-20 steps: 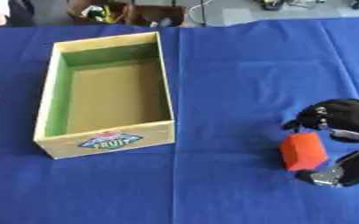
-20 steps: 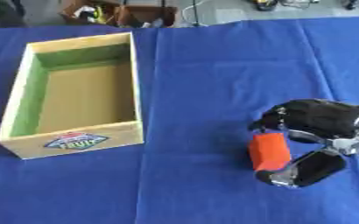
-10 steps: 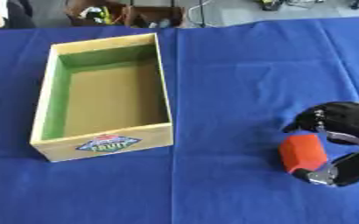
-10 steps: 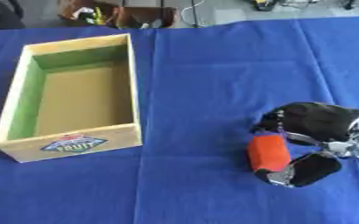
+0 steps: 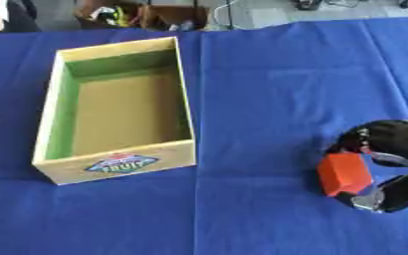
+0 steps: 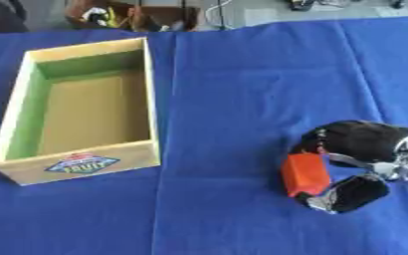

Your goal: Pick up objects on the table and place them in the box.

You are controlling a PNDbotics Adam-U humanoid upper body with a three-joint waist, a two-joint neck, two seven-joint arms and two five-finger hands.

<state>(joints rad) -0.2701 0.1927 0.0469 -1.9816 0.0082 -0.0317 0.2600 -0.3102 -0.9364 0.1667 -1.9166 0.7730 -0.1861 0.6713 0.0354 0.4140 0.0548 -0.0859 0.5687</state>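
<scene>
Curling round an orange block [image 6: 305, 174], my right hand [image 6: 356, 149] sits low on the right side of the counter [image 5: 268, 74], dark fingers [image 6: 351, 137] arched over the block's far end and the thumb [image 6: 347, 193] hooked under its near end, so the block is pinched between them. I see the block as a short box shape with its long axis running roughly away from me and towards me, tipped a little to the left at the top; one broad orange face looks left, towards the box [image 5: 116, 112]. I cannot tell whether the block touches the cloth or is just clear of it.

My left hand shows only as a bit at the left edge of my left eye's view.

Well apart to the left stands the box, an open wooden crate with green inner walls, a brown floor and a fruit label on its near end, its long side running front to back.

A blue cloth covers the counter. Beyond the far edge I make out clutter, cables and grey floor.
</scene>
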